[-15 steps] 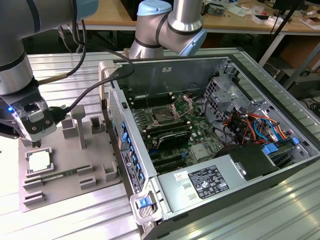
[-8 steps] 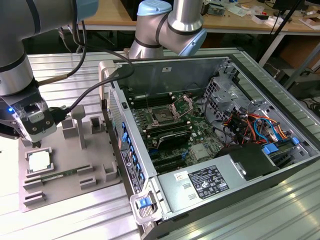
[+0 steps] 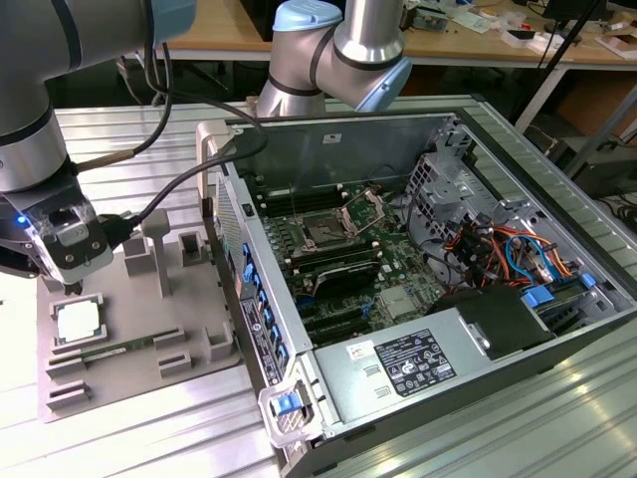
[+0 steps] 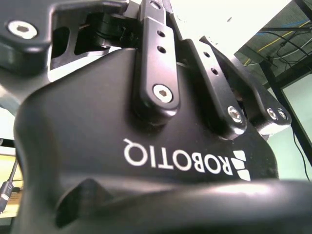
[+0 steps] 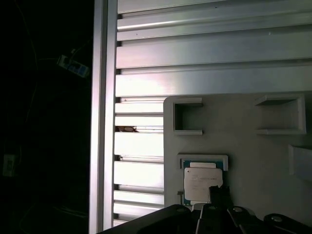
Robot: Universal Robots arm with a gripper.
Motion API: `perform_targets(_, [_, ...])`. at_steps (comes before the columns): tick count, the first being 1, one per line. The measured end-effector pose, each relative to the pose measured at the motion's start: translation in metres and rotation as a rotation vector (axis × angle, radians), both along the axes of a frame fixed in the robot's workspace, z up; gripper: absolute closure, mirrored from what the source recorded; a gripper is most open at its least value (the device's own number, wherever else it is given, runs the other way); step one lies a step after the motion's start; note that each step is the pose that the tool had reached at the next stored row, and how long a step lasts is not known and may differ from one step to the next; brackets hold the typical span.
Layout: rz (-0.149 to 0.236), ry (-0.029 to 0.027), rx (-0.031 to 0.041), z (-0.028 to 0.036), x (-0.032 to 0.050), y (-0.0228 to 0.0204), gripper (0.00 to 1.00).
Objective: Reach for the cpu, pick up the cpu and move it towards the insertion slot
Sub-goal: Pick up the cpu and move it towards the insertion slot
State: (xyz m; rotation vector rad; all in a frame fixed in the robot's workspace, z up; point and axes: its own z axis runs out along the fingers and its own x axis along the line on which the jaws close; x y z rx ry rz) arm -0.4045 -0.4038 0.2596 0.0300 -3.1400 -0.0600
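Observation:
The cpu (image 3: 78, 321), a small whitish-silver square chip, lies flat in a framed pocket on the grey fixture plate (image 3: 189, 329) at the exterior view's left. My gripper (image 3: 72, 287) hangs just above the chip's far edge, pointing down at it and holding nothing that I can see. In the first wrist view the cpu (image 5: 202, 183) sits in its pocket on the plate (image 5: 243, 141), with the gripper's dark tip (image 5: 219, 197) over one corner of the chip. The insertion slot (image 3: 325, 233), a dark square socket with its metal bracket raised, lies on the green motherboard inside the open computer case.
A long green memory stick (image 3: 111, 350) lies on the plate beside the cpu. Grey upright posts (image 3: 157, 249) rise from the plate. The case wall (image 3: 244, 279) stands between plate and motherboard. Drive cages and coloured cables (image 3: 508, 249) fill the case's right end. A ribbed aluminium table (image 5: 209, 48) lies underneath.

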Motion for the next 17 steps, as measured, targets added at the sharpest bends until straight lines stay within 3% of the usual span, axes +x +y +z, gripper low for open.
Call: perform_targets(17, [0.000, 0.0000, 0.0000, -0.0039, 0.0000, 0.0000, 0.89])
